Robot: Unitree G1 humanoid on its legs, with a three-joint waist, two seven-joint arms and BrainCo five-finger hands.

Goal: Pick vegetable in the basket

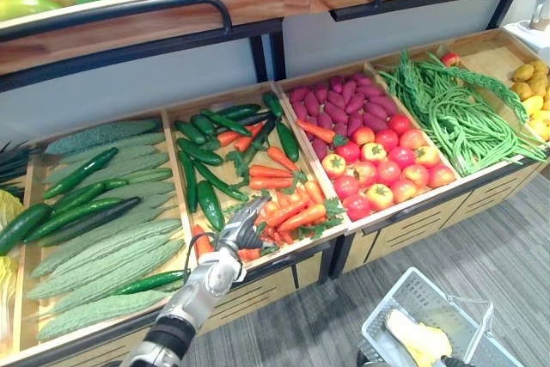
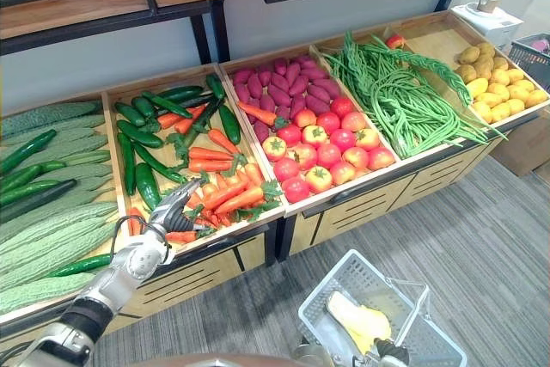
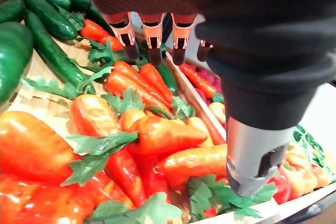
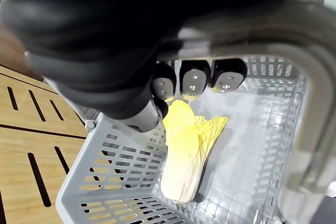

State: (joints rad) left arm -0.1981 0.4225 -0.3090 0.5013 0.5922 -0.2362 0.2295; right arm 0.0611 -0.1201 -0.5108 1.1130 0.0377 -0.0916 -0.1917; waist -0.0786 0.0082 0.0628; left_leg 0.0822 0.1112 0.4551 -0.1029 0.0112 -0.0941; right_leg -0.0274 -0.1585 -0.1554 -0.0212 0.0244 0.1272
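- In the head view our left hand (image 1: pixel 243 226) reaches in from 7 o'clock and hangs over the near end of the carrots (image 1: pixel 288 204) in a wooden bin (image 1: pixel 258 96).
- In its wrist view the fingers (image 3: pixel 153 39) are stretched out almost straight and slightly spread, with the thumb set apart. They hold nothing.
- The dark tips sit just above the orange carrots and their green tops. They look clear of them, but we cannot tell whether one touches.
- Dark green cucumbers (image 1: pixel 202 169) lie at 11 o'clock from the hand in the same bin. Red and yellow tomatoes (image 1: pixel 387 169) fill the next bin at 3 o'clock.
- Our right hand (image 4: pixel 105 40) has its fingers curled tightly round the grey handle (image 4: pixel 252 24) of the basket (image 4: pixel 121 166).
- The basket shows at 5 o'clock in the head view, above the grey floor (image 1: pixel 318 315) and well apart from the carrots.
- One pale yellow cabbage (image 4: pixel 186 156) lies on the basket's bottom.
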